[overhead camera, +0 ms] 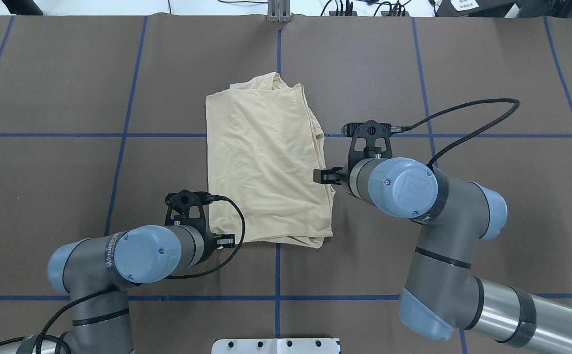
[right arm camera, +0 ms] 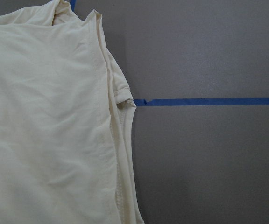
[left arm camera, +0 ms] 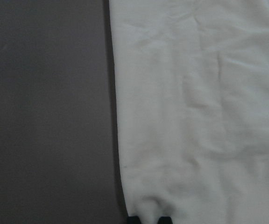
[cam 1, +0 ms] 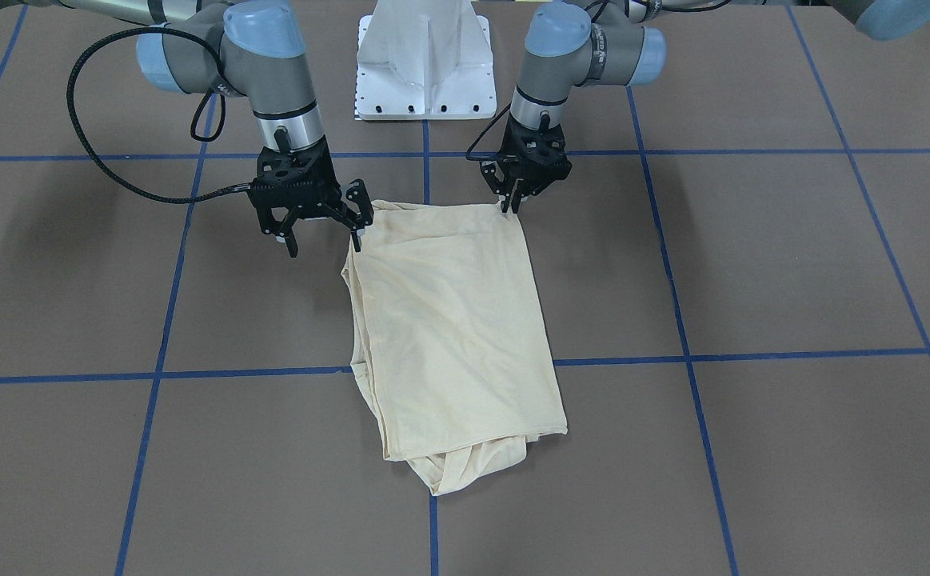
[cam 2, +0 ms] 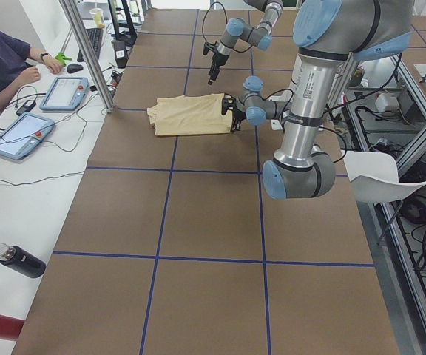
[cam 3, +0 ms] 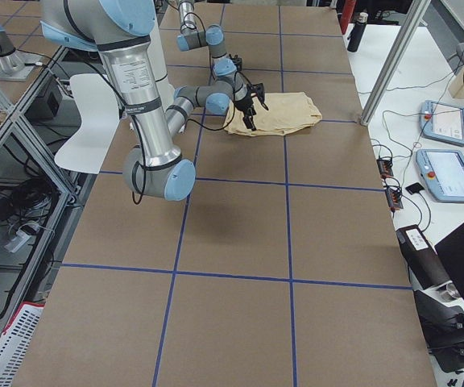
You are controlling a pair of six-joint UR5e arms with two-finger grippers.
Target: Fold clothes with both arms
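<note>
Seen from overhead, the left gripper [overhead camera: 225, 241] sits at the 7 o'clock corner of the shirt [overhead camera: 266, 162], with its jaws nearly closed and apparently pinching the cloth there. The right gripper [cam 1: 326, 245] is at the shirt's 3 o'clock edge. Its jaws are wide apart and hold nothing, though one finger hangs just above the cloth. The shirt lies mid-table [overhead camera: 69, 172], folded into a narrow rectangle with the sleeves tucked in and no print showing. At 12 o'clock its far end is bunched and uneven. A crosswise fold and some tidying probably remain.
</note>
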